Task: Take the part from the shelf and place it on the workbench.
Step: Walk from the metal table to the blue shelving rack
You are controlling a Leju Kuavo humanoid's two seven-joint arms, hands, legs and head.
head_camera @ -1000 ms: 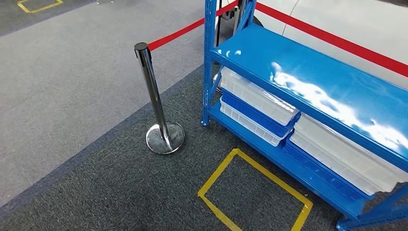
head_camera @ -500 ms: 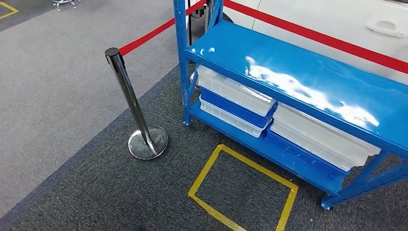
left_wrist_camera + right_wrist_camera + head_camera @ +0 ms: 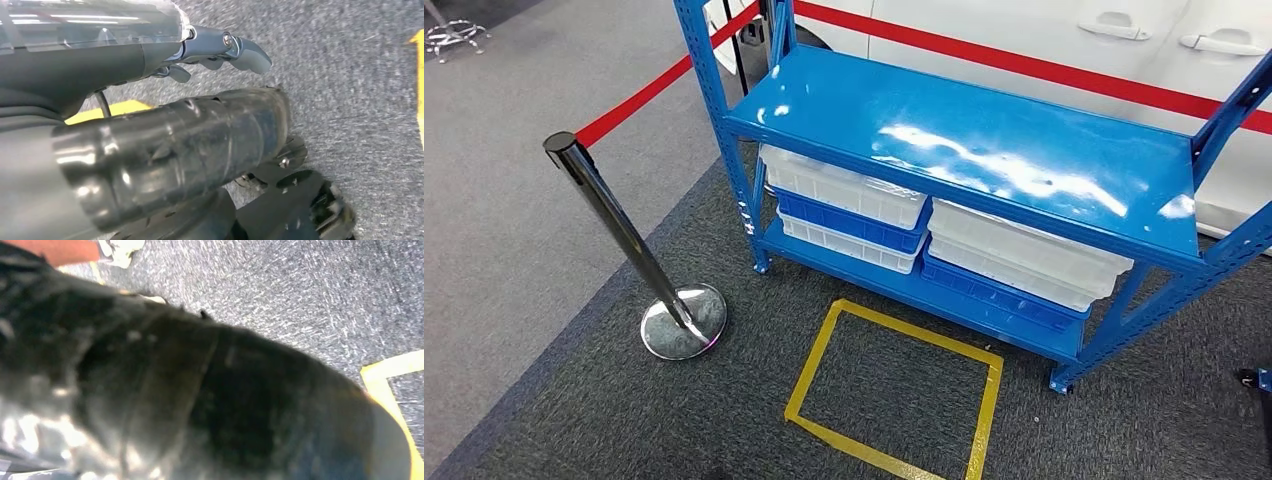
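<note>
Dark grey carpet (image 3: 574,420) underfoot, with a lighter grey strip of floor (image 3: 494,200) at far left. Left to right in the head view: a chrome stanchion post (image 3: 619,235) stands tilted in frame on its round base, with a red belt (image 3: 639,95) running from its top up toward the shelf corner. A yellow tape rectangle (image 3: 894,385) is marked on the carpet just in front of the shelf. The blue metal shelf (image 3: 984,150) has a glossy bare top deck with glare streaks. Underneath, two stacks of white bins (image 3: 844,190) alternate with blue bins (image 3: 849,222), side by side on the lower deck. Bin contents can't be made out, so I can't tell where the part is. Behind the shelf is a white car body (image 3: 1044,30) with door handles, and a second red belt (image 3: 1024,65) runs across it. Left hand (image 3: 220,47) is over the carpet in the left wrist view: thick thumb in the foreground, darker fingers (image 3: 245,50) extended and apart, holding nothing. Right hand (image 3: 200,400) is a dark blur close to the lens in the right wrist view, over carpet and a yellow tape corner; can't tell whether it's spread or closed.
</note>
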